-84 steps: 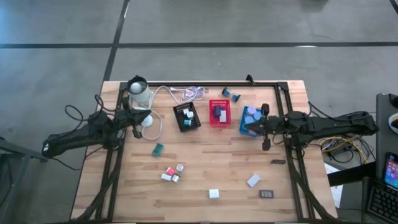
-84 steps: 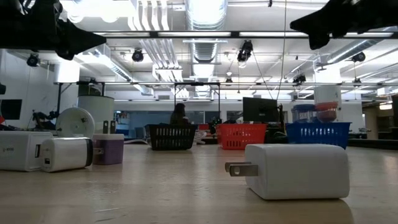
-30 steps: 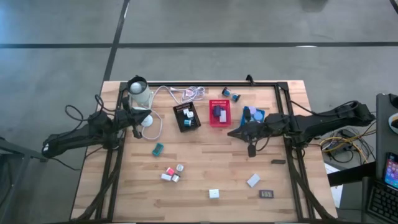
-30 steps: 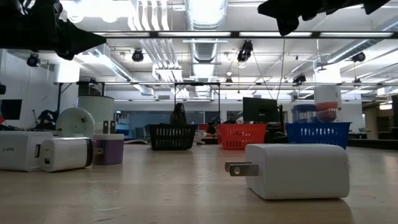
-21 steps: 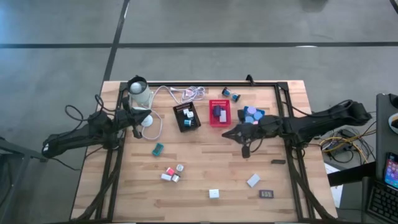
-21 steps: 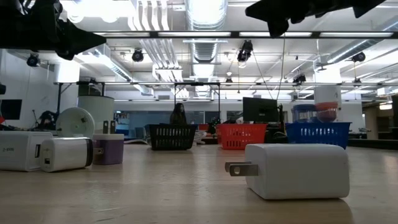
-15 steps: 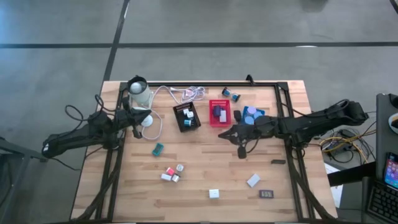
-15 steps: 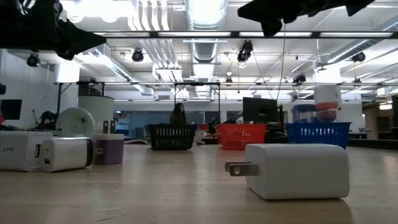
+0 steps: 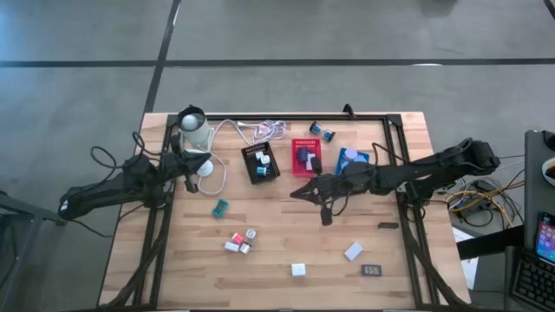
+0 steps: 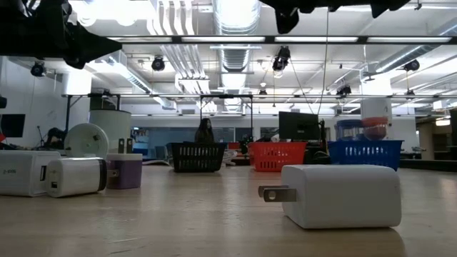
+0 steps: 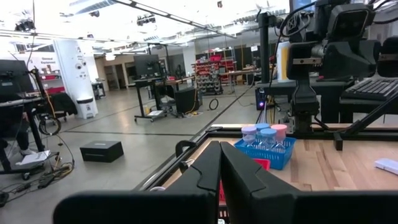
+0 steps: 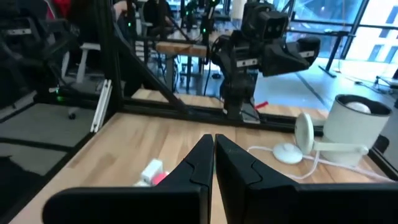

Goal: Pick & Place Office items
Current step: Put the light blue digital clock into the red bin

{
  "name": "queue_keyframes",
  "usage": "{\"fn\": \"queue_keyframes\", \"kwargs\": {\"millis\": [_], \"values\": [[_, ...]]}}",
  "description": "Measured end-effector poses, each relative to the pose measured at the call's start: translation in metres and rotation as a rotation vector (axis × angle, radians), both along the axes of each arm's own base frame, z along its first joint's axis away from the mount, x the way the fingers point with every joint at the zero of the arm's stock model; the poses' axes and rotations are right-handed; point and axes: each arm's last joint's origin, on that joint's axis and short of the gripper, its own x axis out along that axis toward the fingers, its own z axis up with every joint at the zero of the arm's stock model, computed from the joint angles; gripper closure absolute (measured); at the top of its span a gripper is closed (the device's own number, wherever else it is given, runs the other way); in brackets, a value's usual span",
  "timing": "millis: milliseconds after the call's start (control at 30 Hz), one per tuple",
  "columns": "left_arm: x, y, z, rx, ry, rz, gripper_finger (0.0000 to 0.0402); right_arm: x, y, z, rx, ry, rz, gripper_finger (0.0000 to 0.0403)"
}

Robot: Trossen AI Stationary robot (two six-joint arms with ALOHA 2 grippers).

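Observation:
The office items lie scattered on the wooden table: a teal block (image 9: 220,206), a pink and white cluster (image 9: 238,240), two white blocks (image 9: 297,269) (image 9: 352,251), a dark rectangle (image 9: 372,270) and blue rolls (image 9: 328,132) by the far edge. In the low view a white block (image 10: 339,196) lies close up. My right gripper (image 9: 294,192) (image 12: 213,142) is shut and empty, high above the table's middle, just near of the red tray (image 9: 305,158). My left gripper (image 9: 201,162) (image 11: 220,148) is shut and empty, raised at the left side.
A black tray (image 9: 260,162) and a blue tray (image 9: 351,165) flank the red one, each holding small pieces. A white canister (image 9: 192,128), a white disc and the coiled cable (image 9: 264,130) sit at the far left. A black frame rail (image 9: 347,117) borders the table.
My right arm has reached out toward the table's left edge, carrying its gripper from beside the blue tray to a spot near of the red tray. It has stayed high above the table. Nothing on the table has moved.

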Motion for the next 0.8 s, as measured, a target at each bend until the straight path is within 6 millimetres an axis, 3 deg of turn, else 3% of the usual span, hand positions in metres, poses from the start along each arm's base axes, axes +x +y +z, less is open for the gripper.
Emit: {"fn": "queue_keyframes", "kwargs": {"millis": [800], "values": [[0.0, 0.0, -0.002, -0.005, 0.021, 0.0, 0.0388, 0.009, -0.002, -0.009, -0.005, 0.021, -0.018, 0.0392]]}}
